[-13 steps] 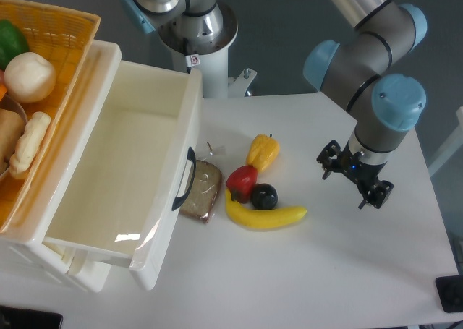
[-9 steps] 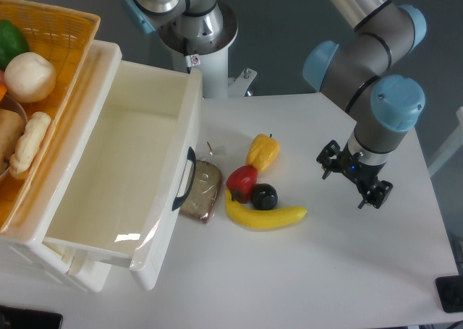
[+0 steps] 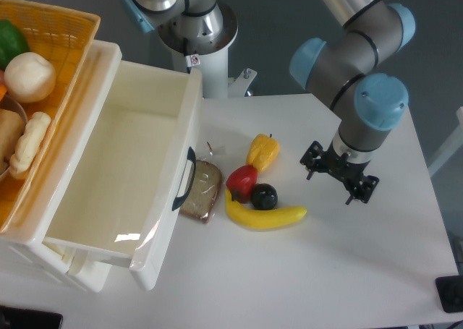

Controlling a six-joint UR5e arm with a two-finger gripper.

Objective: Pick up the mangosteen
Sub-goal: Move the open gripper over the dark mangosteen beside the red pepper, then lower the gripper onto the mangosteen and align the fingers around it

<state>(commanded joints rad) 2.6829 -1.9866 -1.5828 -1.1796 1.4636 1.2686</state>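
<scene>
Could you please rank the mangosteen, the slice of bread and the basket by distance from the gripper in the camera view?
1. mangosteen, just left of the gripper.
2. slice of bread, beside the drawer front.
3. basket, far left.

open white drawer, wicker basket, bread slice, banana, red pepper, yellow pepper

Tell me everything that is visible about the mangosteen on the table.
The mangosteen is a small, round, glossy ball, almost black, with a bright highlight on top. It looks smooth and whole. It sits on the white table, in the curve of the yellow banana, which it seems to touch on its lower side. The red pepper presses against its left side. The gripper hangs to its right, apart from it, jaws spread, so nothing holds it.
</scene>
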